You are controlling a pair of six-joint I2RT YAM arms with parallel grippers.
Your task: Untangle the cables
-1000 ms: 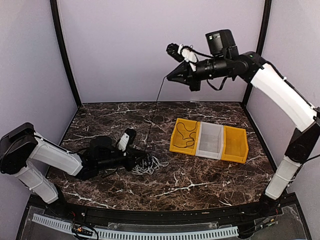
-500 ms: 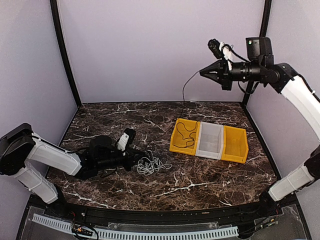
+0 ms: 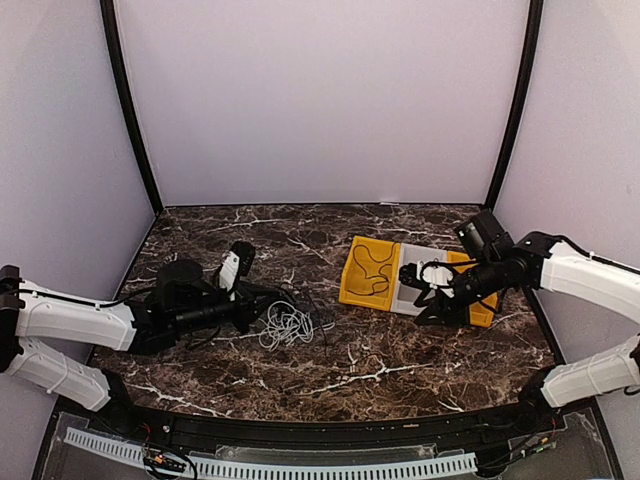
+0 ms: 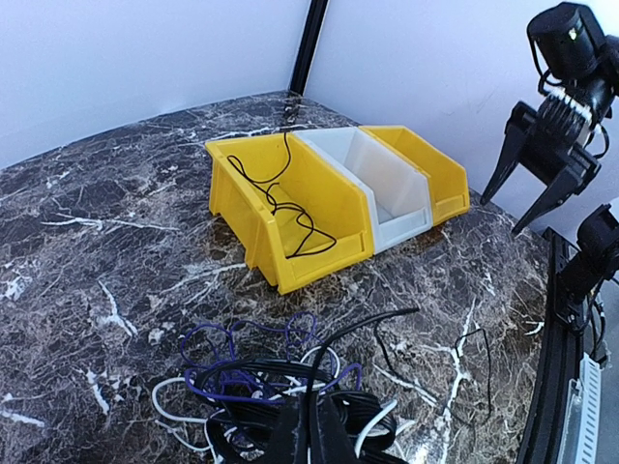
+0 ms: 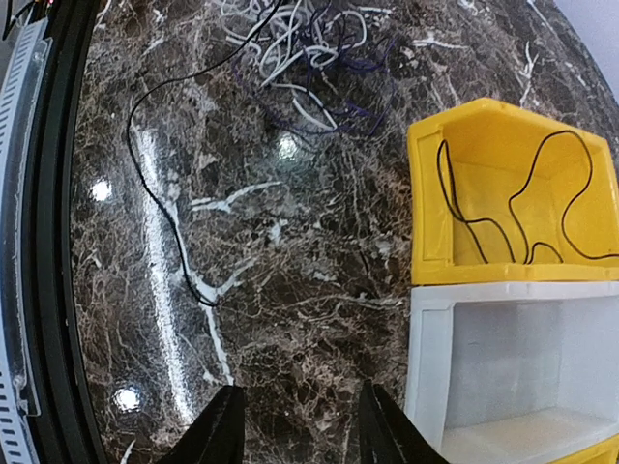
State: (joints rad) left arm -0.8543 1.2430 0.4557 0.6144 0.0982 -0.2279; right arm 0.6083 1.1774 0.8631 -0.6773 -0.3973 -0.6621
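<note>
The tangled cables (image 3: 288,324) lie left of centre on the marble table: black, white and purple cords (image 4: 242,382) knotted together. My left gripper (image 4: 311,414) is raised over the pile's near edge, shut on a thick black cable (image 4: 363,327) that arcs up from between its fingers. A thin black cable (image 5: 164,227) lies loose on the table to the pile's right. Another black cable (image 4: 288,205) is coiled inside the yellow bin (image 3: 352,288). My right gripper (image 5: 301,430) hovers open and empty over the table, just in front of the bins.
A white bin (image 3: 412,303) and a second yellow bin (image 3: 482,312) stand in a row to the right of the first. The booth's walls and black corner posts close in the back and sides. A black rail (image 5: 44,242) runs along the table's near edge.
My right arm swung down from high in the air to just above the table by the bins and opened; the thin black cable it held up now lies on the marble. The left gripper closed.
</note>
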